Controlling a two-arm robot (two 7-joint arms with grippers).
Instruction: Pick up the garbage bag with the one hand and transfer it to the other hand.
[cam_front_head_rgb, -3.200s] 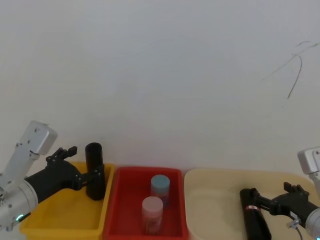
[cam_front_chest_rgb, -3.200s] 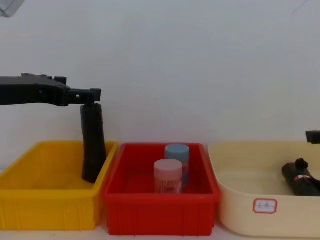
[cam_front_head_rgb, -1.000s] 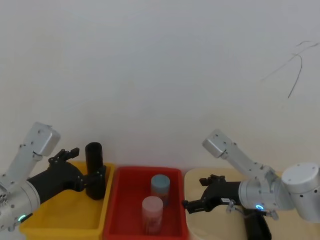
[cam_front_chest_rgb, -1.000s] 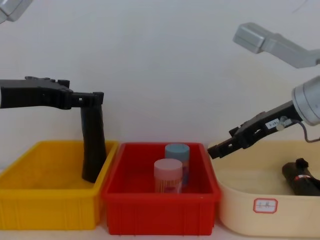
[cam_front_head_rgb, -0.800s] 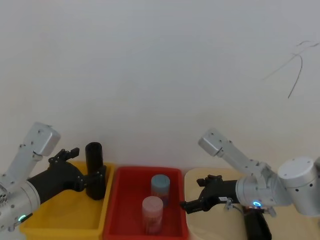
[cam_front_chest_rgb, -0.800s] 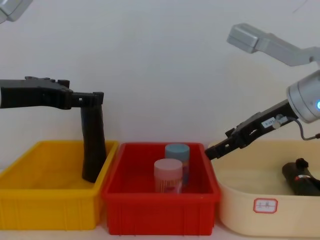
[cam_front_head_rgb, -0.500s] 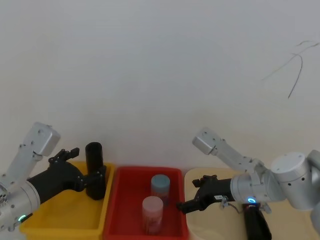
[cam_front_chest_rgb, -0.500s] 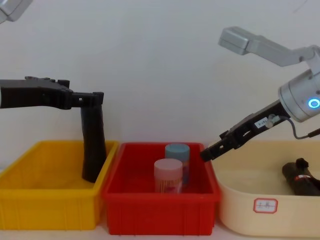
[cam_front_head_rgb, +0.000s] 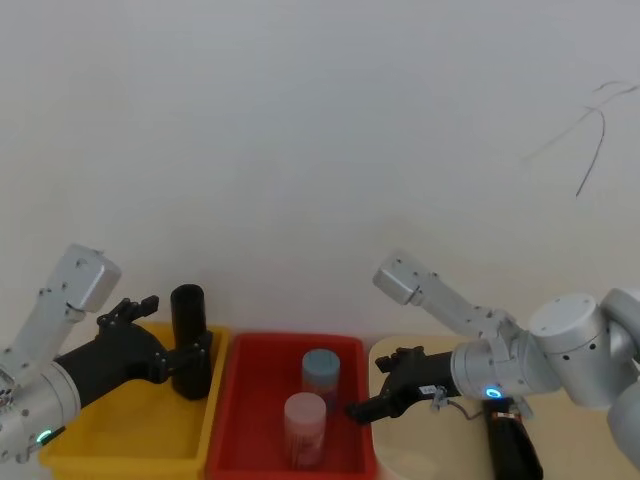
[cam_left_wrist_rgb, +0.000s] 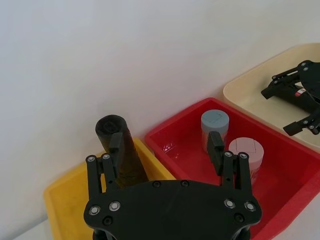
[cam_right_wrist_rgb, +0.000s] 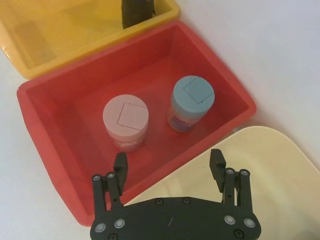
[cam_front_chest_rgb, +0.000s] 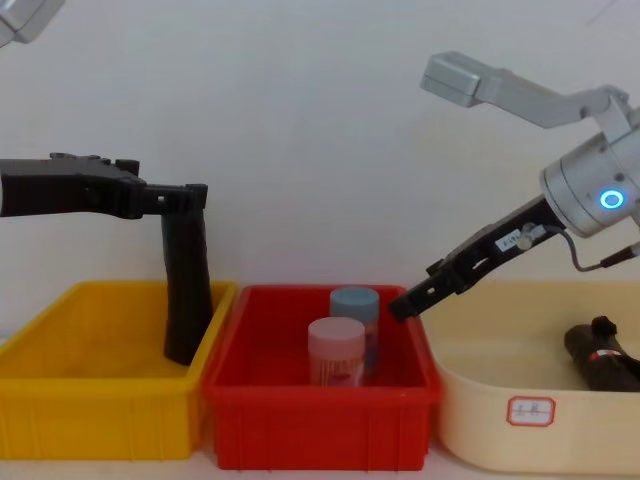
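Observation:
The garbage bag (cam_front_head_rgb: 512, 450), a short thick black roll with a red-and-white label band, lies in the beige tub (cam_front_head_rgb: 420, 360) at the right; it also shows in the chest view (cam_front_chest_rgb: 602, 359). No gripper touches it. My right gripper (cam_right_wrist_rgb: 168, 162) is open and hangs over the right rim of the red bin (cam_right_wrist_rgb: 210, 65), left of the bag (cam_front_chest_rgb: 398, 304). My left gripper (cam_left_wrist_rgb: 165, 145) is open above the yellow bin (cam_left_wrist_rgb: 65, 185), one finger (cam_left_wrist_rgb: 116, 146) beside a taller plain black roll (cam_left_wrist_rgb: 120, 160) that stands upright there.
Three bins sit side by side: yellow (cam_front_chest_rgb: 90, 400), red (cam_front_chest_rgb: 320, 420) and beige (cam_front_chest_rgb: 520, 410). Inside the red bin stand a pink-capped jar (cam_front_chest_rgb: 336, 352) and a blue-capped jar (cam_front_chest_rgb: 355, 305). A white wall rises close behind.
My right arm has moved away from the garbage bag and swung left, from the beige tub to the red bin's right rim, fingers open. The left arm and the tall roll have barely moved.

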